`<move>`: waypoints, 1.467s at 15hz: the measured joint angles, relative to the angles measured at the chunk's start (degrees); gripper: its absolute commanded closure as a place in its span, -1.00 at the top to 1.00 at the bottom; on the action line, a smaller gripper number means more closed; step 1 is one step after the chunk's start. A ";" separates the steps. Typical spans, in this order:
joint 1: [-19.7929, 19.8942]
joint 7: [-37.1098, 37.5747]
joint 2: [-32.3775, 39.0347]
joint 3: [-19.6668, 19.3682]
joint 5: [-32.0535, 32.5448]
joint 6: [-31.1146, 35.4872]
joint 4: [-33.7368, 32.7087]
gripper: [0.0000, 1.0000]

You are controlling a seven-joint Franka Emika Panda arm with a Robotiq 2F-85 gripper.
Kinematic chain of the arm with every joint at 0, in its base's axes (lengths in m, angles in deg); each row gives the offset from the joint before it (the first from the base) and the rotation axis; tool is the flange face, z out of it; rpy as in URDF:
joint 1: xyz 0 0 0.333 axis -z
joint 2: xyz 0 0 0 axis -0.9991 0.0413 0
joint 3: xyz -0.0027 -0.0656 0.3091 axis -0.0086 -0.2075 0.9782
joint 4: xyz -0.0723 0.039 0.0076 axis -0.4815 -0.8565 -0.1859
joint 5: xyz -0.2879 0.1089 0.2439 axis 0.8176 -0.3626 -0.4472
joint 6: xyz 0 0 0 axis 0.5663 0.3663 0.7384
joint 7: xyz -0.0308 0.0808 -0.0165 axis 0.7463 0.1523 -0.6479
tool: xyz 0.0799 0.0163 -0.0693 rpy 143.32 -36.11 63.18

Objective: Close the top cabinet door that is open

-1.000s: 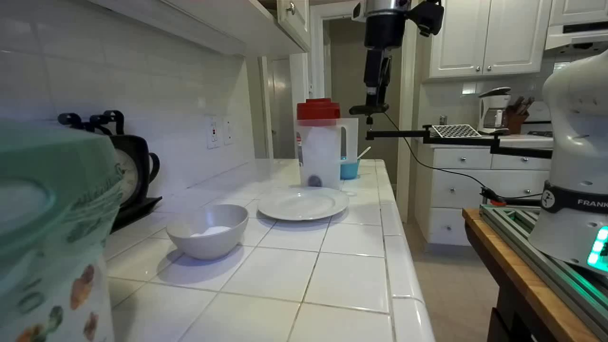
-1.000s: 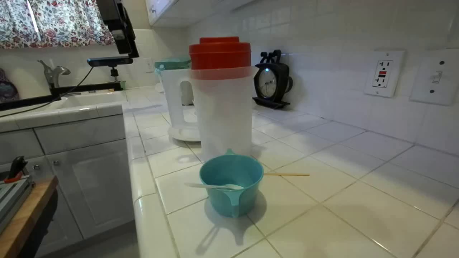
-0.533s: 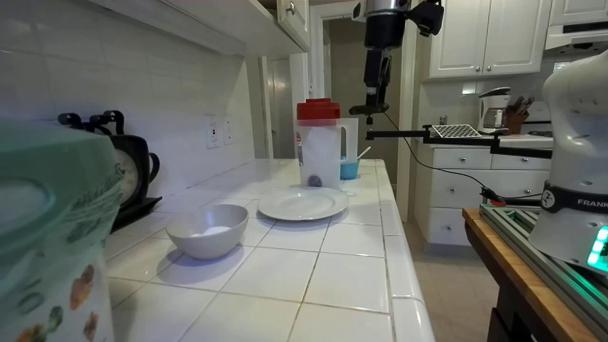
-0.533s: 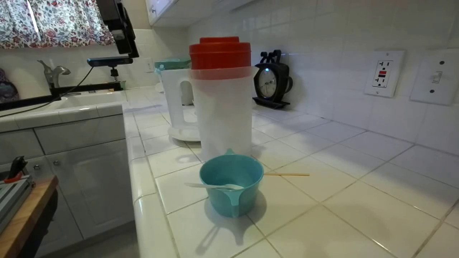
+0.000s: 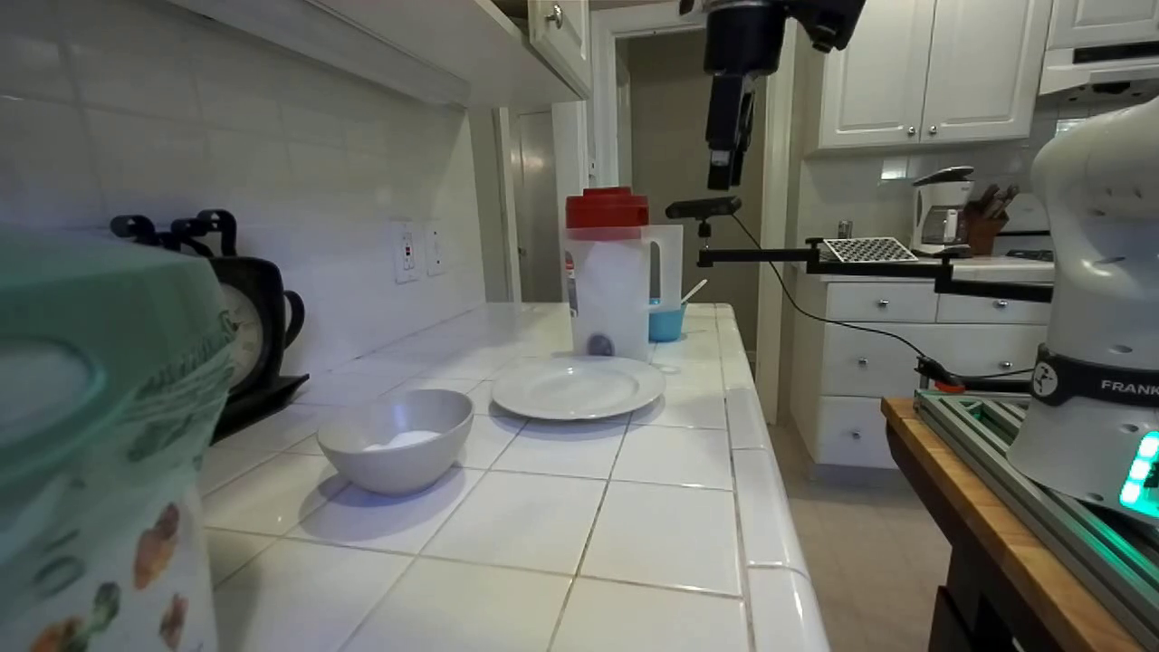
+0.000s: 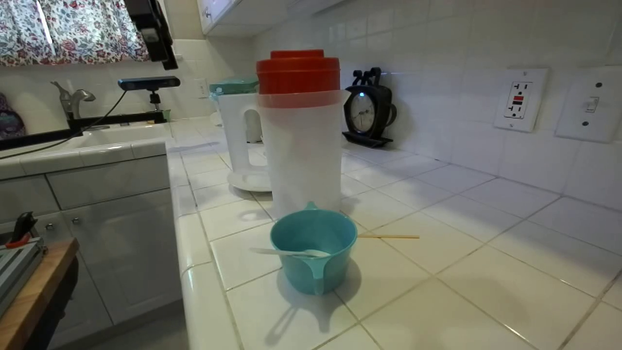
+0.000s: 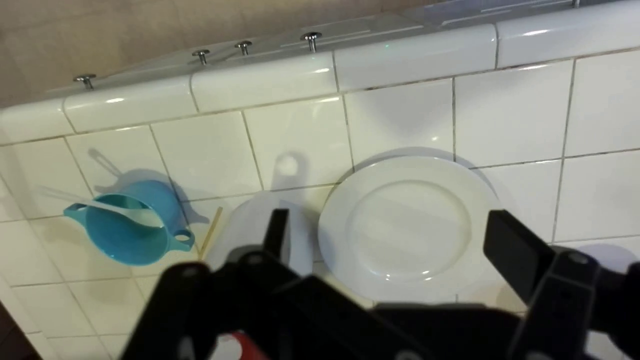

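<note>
Up high on the left, in an exterior view, I am seeing one white cabinet door hanging open, its top cut off. To its right, apart from it, the robot's gripper is pointing down, its two fingers standing wide apart. Just below, in both exterior views, one small camera is perching on a black bar. On the tiled counter, a green-lid jug is standing very near and a red-lid jug farther off, making two jugs. One plate and one bowl are sitting between them. One clock is standing on the left, with the green-lid jug hiding part of its face. One blue cup is peeking out from behind the red-lid jug, one spoon is resting in it, and one thin stick is lying beside it. Four knobs are poking out in the wrist view, where the gripper is covering much of the red-lid jug. I am barely seeing behind the door.
</note>
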 measured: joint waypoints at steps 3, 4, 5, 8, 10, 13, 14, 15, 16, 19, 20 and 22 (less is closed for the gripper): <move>-2.33 0.00 -6.17 0.88 -0.27 -5.96 -0.86 1.00; -3.02 0.00 -8.65 1.17 -0.60 -8.62 -1.30 1.00; -3.66 0.00 -11.14 1.42 -0.96 -11.13 -1.74 1.00; -5.11 0.01 -18.02 2.58 -1.57 -16.43 -3.22 1.00; -5.46 0.02 -21.26 3.78 -1.69 -18.01 -4.59 1.00; -5.48 0.02 -23.58 4.74 -1.69 -18.15 -6.57 1.00; -5.49 -0.03 -23.81 4.81 -1.69 -18.02 -7.24 1.00; -5.56 -0.12 -23.84 4.85 -1.69 -17.78 -7.88 1.00; -5.69 -0.22 -23.81 4.90 -1.70 -17.44 -8.53 1.00; -6.33 -1.18 -23.69 4.93 -2.34 -16.07 -9.85 1.00; -6.61 -1.86 -23.63 4.88 -2.82 -15.44 -10.09 1.00; -7.38 -3.36 -23.56 4.57 -3.89 -14.39 -10.43 1.00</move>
